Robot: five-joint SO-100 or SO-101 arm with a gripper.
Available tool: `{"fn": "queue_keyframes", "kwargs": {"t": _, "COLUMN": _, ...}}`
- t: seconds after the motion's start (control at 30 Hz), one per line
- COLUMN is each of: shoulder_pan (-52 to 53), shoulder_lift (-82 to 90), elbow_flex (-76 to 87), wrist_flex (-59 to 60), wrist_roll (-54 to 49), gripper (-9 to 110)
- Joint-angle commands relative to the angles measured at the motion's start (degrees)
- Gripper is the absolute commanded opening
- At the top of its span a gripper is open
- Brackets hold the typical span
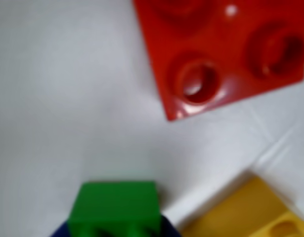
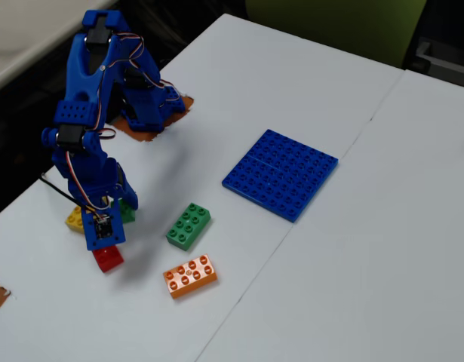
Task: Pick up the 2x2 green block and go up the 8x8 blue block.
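Claw (image 2: 115, 215) grips 2x2 green block (image 1: 116, 207), lower left in the fixed view; weak pinch could drop it before 8x8 blue block (image 2: 281, 173).

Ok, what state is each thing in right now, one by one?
Pincer: down low shut on the small green block.
Small green block: gripped in the pincer.
Red brick: lying flat, studs up, free.
Yellow brick: lying flat, free.
Long green brick: lying flat, free.
Orange brick: lying flat, free.
Blue plate: lying flat, nothing on it.
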Motion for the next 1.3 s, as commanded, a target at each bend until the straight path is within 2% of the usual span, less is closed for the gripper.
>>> {"fn": "queue_keyframes", "kwargs": {"t": 0.0, "shoulder_pan": -1.05, "shoulder_lift": 1.93, "elbow_flex": 0.26, "wrist_flex": -0.26, "wrist_roll": -1.14, "gripper": 9}}
{"fn": "queue_keyframes", "kwargs": {"t": 0.2, "shoulder_pan": -2.11, "shoulder_lift": 10.28, "elbow_flex": 0.97, "wrist_flex": 2.99, "wrist_roll": -4.66, "gripper": 3}}
{"fn": "queue_keyframes", "kwargs": {"t": 0.37, "shoulder_pan": -5.36, "shoulder_lift": 22.41, "elbow_flex": 0.97, "wrist_flex": 8.70, "wrist_roll": -7.47, "gripper": 3}}
{"fn": "queue_keyframes", "kwargs": {"t": 0.73, "shoulder_pan": -20.39, "shoulder_lift": 44.65, "elbow_flex": -5.71, "wrist_flex": 25.40, "wrist_roll": 2.11, "gripper": 4}}
{"fn": "queue_keyframes", "kwargs": {"t": 0.83, "shoulder_pan": -24.61, "shoulder_lift": 46.05, "elbow_flex": -12.92, "wrist_flex": 31.38, "wrist_roll": 3.16, "gripper": 4}}
{"fn": "queue_keyframes", "kwargs": {"t": 1.03, "shoulder_pan": -39.81, "shoulder_lift": 50.36, "elbow_flex": -21.45, "wrist_flex": 29.27, "wrist_roll": 8.88, "gripper": 3}}
{"fn": "queue_keyframes", "kwargs": {"t": 1.27, "shoulder_pan": -55.63, "shoulder_lift": 35.60, "elbow_flex": -45.09, "wrist_flex": 26.46, "wrist_roll": 20.48, "gripper": 3}}
